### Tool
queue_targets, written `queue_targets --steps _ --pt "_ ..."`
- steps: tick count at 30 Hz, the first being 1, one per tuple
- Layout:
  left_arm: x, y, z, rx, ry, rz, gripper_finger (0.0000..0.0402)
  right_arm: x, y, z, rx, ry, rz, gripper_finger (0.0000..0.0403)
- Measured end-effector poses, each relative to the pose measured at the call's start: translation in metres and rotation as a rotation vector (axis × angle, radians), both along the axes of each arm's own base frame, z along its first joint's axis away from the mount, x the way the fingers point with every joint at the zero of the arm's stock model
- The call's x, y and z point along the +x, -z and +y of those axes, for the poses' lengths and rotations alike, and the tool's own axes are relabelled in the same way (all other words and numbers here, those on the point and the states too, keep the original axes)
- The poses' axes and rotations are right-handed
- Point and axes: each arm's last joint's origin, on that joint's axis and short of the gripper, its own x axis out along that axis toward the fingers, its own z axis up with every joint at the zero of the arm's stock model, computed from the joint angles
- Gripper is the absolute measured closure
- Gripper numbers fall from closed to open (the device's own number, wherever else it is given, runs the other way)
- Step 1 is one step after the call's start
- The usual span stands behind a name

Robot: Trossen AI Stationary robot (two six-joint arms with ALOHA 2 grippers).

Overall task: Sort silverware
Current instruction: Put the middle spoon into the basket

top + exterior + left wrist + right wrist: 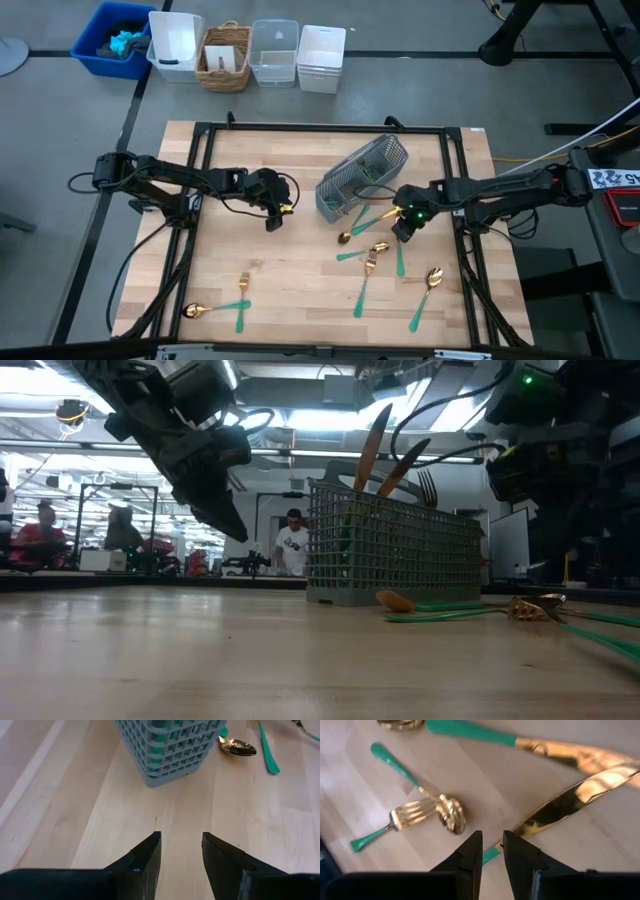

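The silverware has gold heads and teal handles. Several pieces lie loose on the table: a spoon and fork near the middle, a spoon to the right, and a spoon and fork near the front left. More pieces stand in the grey mesh caddy, heads up. My right gripper points down just right of the caddy, part open over a knife. My left gripper is open and empty above the bare table left of the caddy. My right gripper has its two fingers part open above the knife's teal handle, right where it joins the gold blade. The fingers come from above, pointing down, and hover over the knife. The knife is not lifted clear of the table.
A second knife, a fork and a spoon lie close around the right gripper. Bins and a basket stand beyond the far edge. A black frame borders the wooden table.
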Motion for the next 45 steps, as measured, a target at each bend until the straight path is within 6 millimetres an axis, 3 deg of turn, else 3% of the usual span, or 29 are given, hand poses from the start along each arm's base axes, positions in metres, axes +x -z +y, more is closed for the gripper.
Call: queue_targets --steps 9,15,25,45 --pt "0.0 0.0 0.0 -0.008 -0.008 -0.002 0.027 -0.006 -0.017 0.004 -0.028 0.024 -0.127 0.0322" --pt "0.0 0.0 0.0 -0.015 -0.015 -0.003 0.027 -0.009 -0.017 0.026 -0.013 0.011 -0.122 0.0322" --pt "0.0 -0.001 0.0 -0.012 -0.012 -0.006 0.027 -0.017 0.011 0.048 -0.049 0.134 -0.173 0.0322" --pt "0.0 -0.001 0.0 -0.012 -0.012 -0.006 0.027 -0.02 0.043 0.048 0.001 0.187 -0.232 0.0322"
